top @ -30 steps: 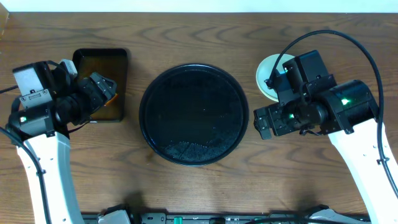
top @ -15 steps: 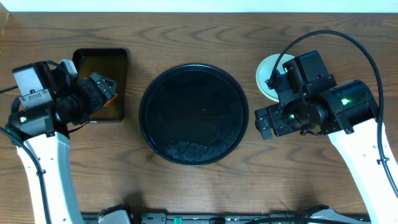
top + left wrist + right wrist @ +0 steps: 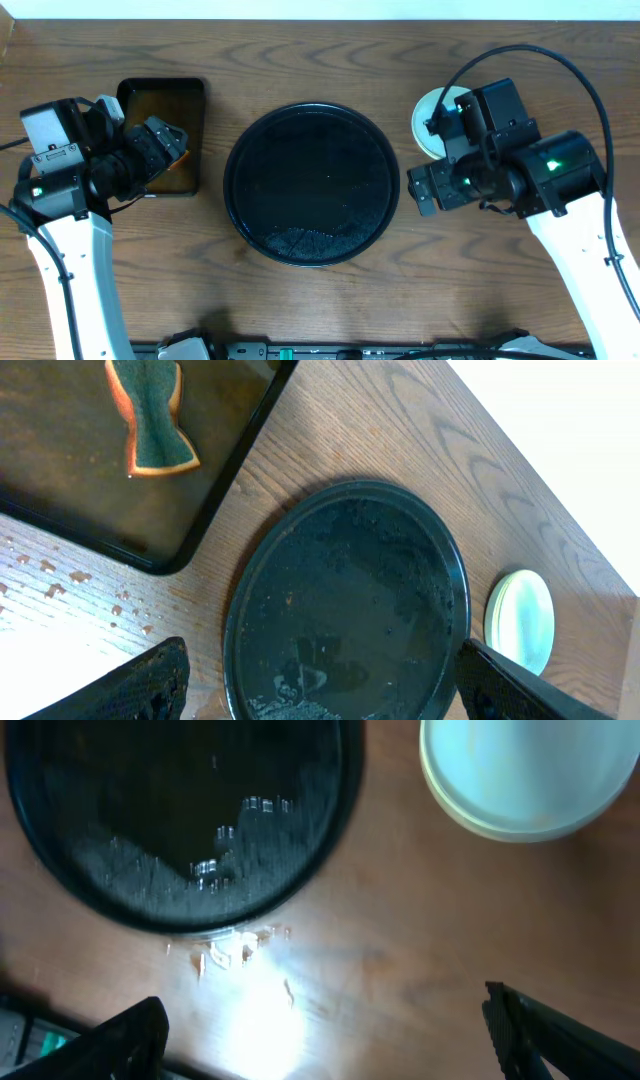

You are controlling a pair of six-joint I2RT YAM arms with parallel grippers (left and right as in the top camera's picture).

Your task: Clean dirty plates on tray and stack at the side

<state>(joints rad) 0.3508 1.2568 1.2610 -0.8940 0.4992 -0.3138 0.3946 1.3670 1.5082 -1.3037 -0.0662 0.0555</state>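
Observation:
The large round black tray lies mid-table with no plates on it, only a wet film; it also shows in the left wrist view and the right wrist view. The plates sit stacked on the table right of the tray, a pale mint-blue one on top with a yellowish rim below; they also show in the left wrist view. My right arm partly hides them from overhead. My right gripper is open and empty over bare wood near the stack. My left gripper is open and empty.
A rectangular black tray with brownish liquid stands at the left. An orange and green sponge lies in it. Water drops mark the wood beside the round tray.
My right arm has shifted slightly toward the plates. The left arm has not moved.

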